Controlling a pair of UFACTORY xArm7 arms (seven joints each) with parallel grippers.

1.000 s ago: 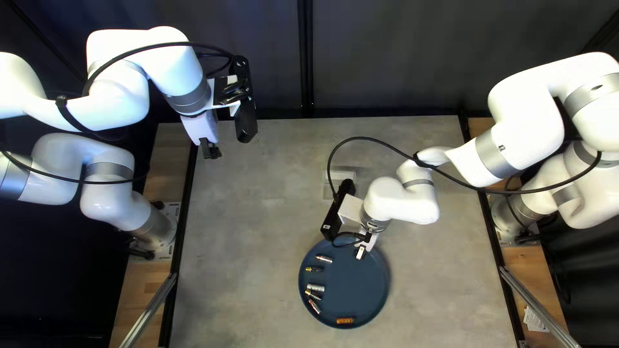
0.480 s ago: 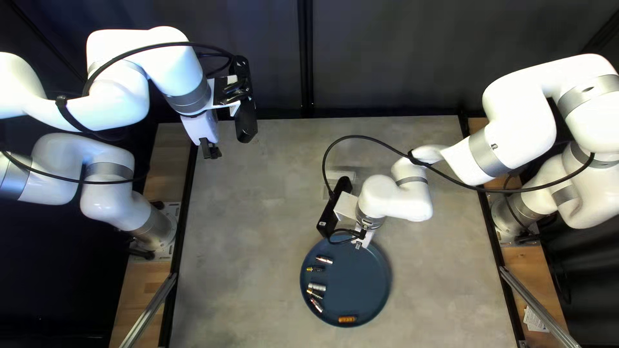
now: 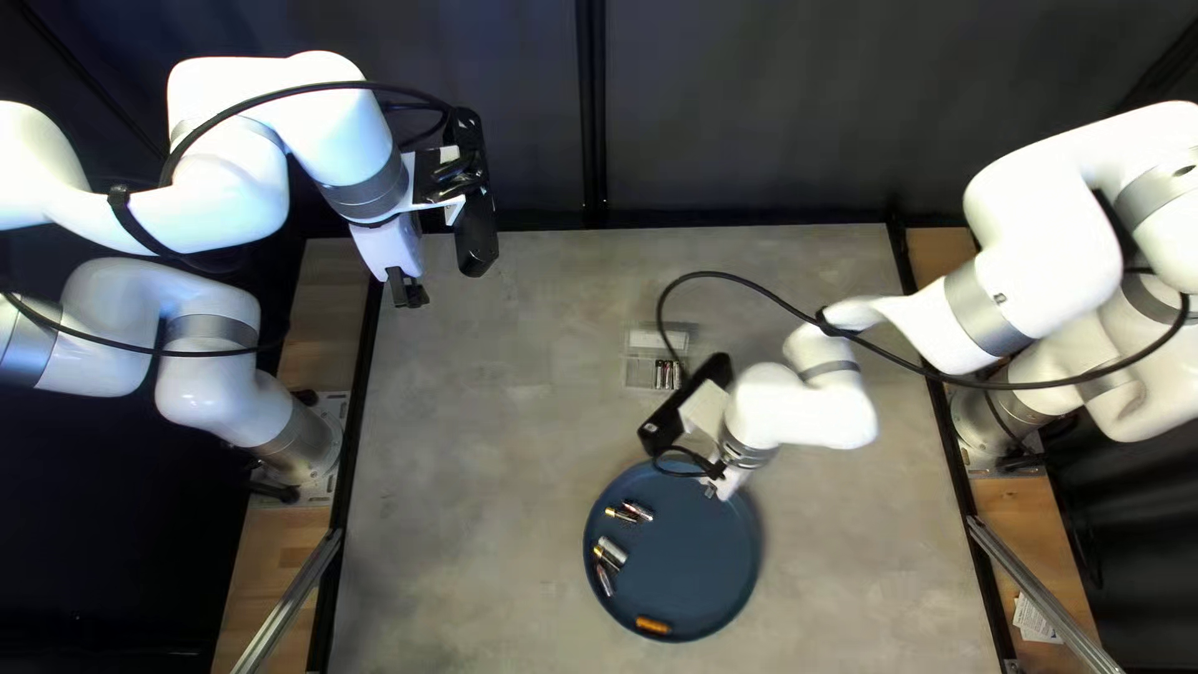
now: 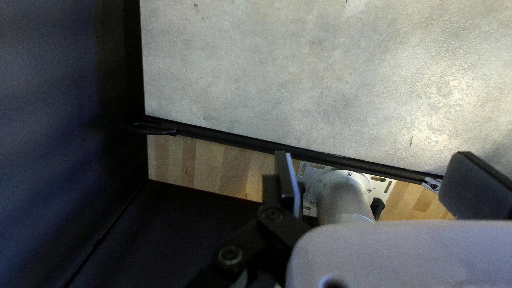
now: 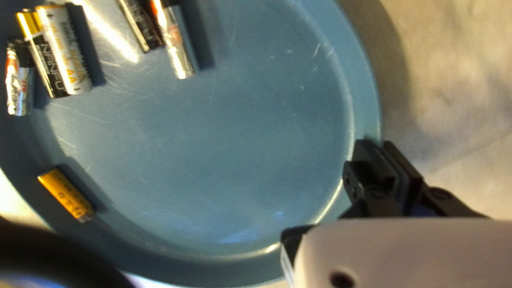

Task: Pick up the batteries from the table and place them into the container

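"So, what's the left gripper point(image 4: 374, 160) up to?"

"Nothing. It hangs over the far left corner of the table point(image 3: 499, 412), fingers wide apart, nothing held."

"And the loose batteries point(image 3: 612, 548)?"

"Five lie along the left side of the blue plate point(image 3: 699, 562), a pair farther off and three nearer us. An orange battery point(image 3: 653, 624) sits alone by the near rim."

"Same way they lay a second ago?"

"No, the whole plate has turned a little clockwise, carrying them along."

"Where do they need to go?"

"Into that clear plastic container point(image 3: 640, 372) beyond the plate. The right arm point(image 3: 799, 406) has moved off it, so now you can see batteries already inside."

"Who turned the plate, then?"

"The right gripper point(image 5: 382, 144), I reckon. Its fingers are almost together, one inside the rim, one outside, pinching it. No battery in there."

"Meaning what for the job?"

"Six still to move. Probably it's setting them at an easier angle. It should release the rim gently, or they could roll, then go for one."
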